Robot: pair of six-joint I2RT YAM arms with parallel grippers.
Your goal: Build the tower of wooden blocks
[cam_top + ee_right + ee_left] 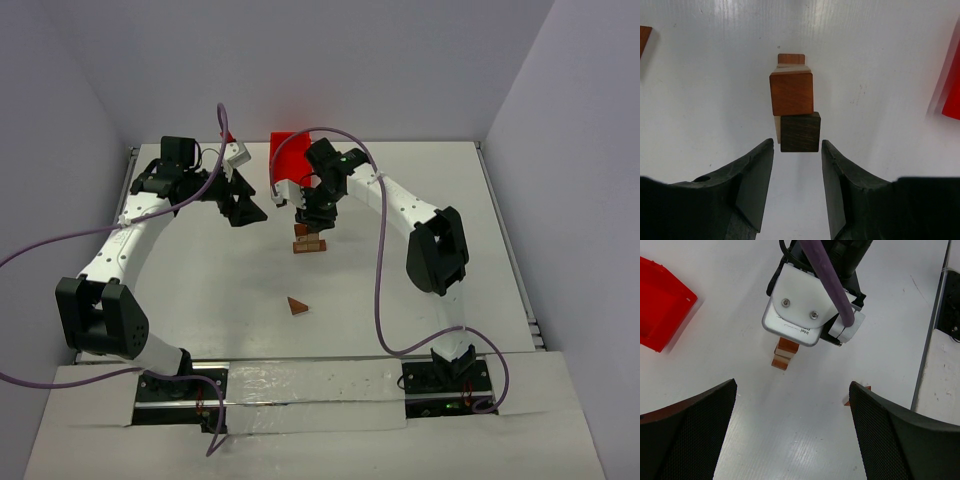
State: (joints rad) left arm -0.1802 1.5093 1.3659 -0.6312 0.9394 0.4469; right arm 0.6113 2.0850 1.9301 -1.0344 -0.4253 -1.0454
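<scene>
The wood block tower (310, 241) stands near the middle of the white table (200, 300), far from every edge. It is a small stack. In the right wrist view, a dark brown block (800, 132) is closest to the camera. A red-brown block (791, 93) is just past it, and a thin bit of light tan wood peeks out beside them.

There is bare table to the left and right of the tower, and more on the side near the arm bases. Behind the tower, by the back wall, sits the red bin (292, 155). A loose triangle block (297, 306) lies alone, closer to the arm bases and well apart from the tower.

The silver camera box (802, 315) on the right wrist has tiny writing. It looks like "intel", but it is too small to be sure.

The right gripper (797, 142) hangs right over the tower. Its fingers are spread a little wider than the dark brown block, with one on each side of it. A thin gap shows on the left side, and the gripper is not squeezing anything.

The left gripper (792, 385) is near the tower, off to its left, and does not touch it. Its fingers are spread wide with nothing between them.
</scene>
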